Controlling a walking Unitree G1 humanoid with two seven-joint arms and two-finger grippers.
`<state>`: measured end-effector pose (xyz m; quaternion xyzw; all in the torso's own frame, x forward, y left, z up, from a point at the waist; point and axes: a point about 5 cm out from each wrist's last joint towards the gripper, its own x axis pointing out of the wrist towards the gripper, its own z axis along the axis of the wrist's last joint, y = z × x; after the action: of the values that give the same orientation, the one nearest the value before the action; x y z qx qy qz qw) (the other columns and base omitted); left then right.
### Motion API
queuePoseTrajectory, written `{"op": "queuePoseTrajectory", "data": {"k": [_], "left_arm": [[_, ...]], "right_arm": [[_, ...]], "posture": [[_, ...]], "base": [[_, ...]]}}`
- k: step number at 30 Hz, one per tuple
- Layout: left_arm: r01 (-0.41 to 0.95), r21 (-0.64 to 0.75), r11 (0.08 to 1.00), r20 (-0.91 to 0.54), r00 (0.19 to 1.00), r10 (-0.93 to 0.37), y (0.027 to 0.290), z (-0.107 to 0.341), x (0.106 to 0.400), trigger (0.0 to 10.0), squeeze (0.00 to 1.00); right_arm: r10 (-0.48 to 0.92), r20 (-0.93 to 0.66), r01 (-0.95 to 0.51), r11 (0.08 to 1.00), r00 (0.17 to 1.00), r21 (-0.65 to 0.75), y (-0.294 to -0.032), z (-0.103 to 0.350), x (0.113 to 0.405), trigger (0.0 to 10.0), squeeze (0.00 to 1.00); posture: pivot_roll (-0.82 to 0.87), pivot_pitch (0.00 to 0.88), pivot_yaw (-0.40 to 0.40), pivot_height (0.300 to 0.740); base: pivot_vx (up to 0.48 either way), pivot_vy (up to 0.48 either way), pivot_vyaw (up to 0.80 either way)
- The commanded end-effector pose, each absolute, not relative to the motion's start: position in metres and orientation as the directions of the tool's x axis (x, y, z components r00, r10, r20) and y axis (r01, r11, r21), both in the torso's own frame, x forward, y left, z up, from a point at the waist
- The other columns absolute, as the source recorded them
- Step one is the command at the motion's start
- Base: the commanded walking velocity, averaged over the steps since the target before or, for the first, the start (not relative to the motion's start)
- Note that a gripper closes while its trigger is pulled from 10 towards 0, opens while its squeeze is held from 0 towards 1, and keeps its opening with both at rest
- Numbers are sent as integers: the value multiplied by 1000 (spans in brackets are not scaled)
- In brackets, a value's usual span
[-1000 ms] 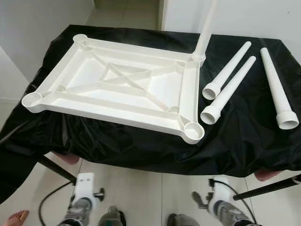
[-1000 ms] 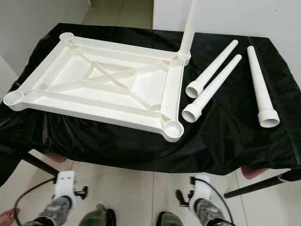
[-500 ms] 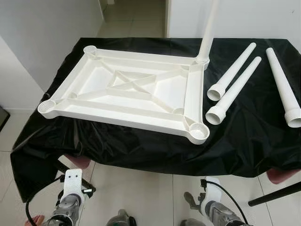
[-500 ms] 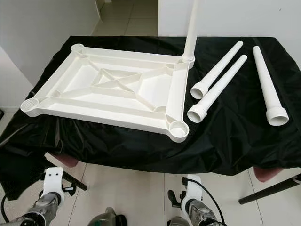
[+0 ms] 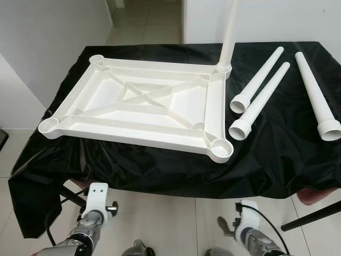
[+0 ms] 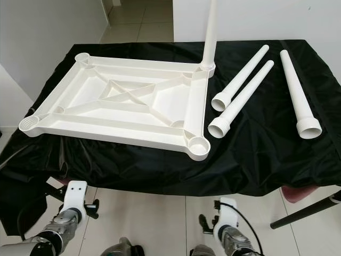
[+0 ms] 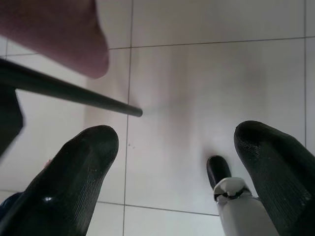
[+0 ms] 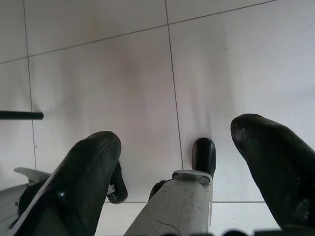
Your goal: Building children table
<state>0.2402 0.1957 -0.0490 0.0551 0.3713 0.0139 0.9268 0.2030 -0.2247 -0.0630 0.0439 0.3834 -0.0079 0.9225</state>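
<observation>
On the black-draped desk [image 5: 277, 160] from the left eye: upside-down white tabletop [image 5: 144, 106], one leg [image 5: 229, 32] upright in far right corner, three loose legs [image 5: 265, 98] lying beside. Left wrist: left pincer [image 7: 177, 147] spread wide over floor tiles. Right wrist: right pincer [image 8: 174, 147] likewise released, empty.

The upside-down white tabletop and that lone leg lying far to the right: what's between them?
Two loose table legs lie side by side on the black cloth, between the tabletop and the lone leg, seen in both eye views.
</observation>
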Motion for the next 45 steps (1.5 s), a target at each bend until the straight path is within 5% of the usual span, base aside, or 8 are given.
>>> {"op": "queuePoseTrajectory", "data": {"k": [1,7,17,30,39,45], "left_arm": [[-1,155,988,-685,720,108,197,-49,239,10000,0],[44,135,990,-662,748,57,186,-41,254,10000,0],[6,164,986,-635,766,101,200,-34,260,10000,0],[-45,170,984,-581,803,137,194,-27,269,10000,0],[21,84,996,-629,776,37,181,-34,263,10000,0],[54,115,992,-636,771,32,183,-37,259,10000,0]], "right_arm": [[22,-714,51,995,700,81,-225,-64,201,10000,0],[4,-705,36,999,710,41,-237,-55,211,10000,0],[19,-672,12,999,740,42,-220,-49,230,10000,0],[12,-650,-7,1000,760,10,-219,-44,236,10000,0],[-50,-646,71,997,762,6,-235,-47,224,10000,0],[-47,-656,72,997,753,12,-229,-53,217,10000,0]], "posture": [[-130,0,87,740],[-72,0,38,740],[-41,0,31,740],[-98,0,84,740],[-209,0,137,740],[-196,0,93,740]], "base": [[0,0,0],[0,0,0],[0,0,0],[0,0,0],[0,0,0],[0,0,0]]}}
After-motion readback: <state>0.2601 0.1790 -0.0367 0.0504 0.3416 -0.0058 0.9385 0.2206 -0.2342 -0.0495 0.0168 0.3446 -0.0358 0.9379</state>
